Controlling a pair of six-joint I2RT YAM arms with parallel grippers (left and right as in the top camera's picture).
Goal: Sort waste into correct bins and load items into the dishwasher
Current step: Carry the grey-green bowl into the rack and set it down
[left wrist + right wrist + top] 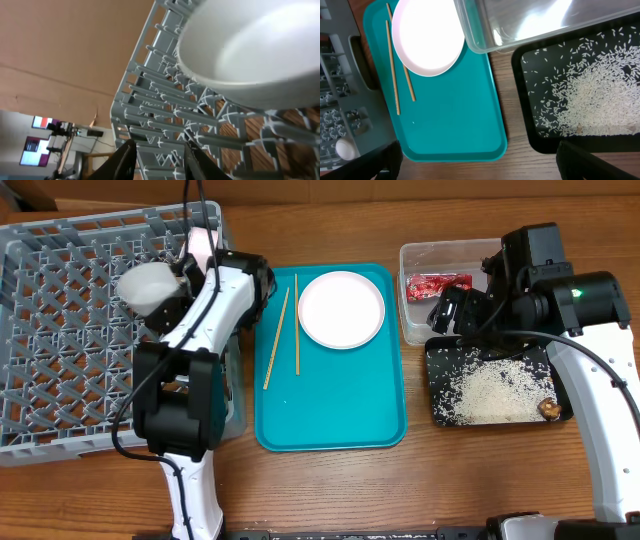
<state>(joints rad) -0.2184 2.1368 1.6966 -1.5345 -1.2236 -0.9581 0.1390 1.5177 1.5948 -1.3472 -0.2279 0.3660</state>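
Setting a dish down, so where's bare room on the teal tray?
The teal tray is bare across its near half, below the plate and chopsticks; its far half is crowded. Bare table also runs between it and the black tray.

Wooden table [460, 480]; brown cardboard panel [65, 45] behind; lit screens [34, 150] beyond.

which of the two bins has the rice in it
The shallow black tray, covered in white rice grains; the clear tub behind it holds the red wrapper.

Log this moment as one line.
left jaws part open over rack; bowl in rack; right jaws open near black tray; plate, chopsticks on teal tray; wrapper in tub
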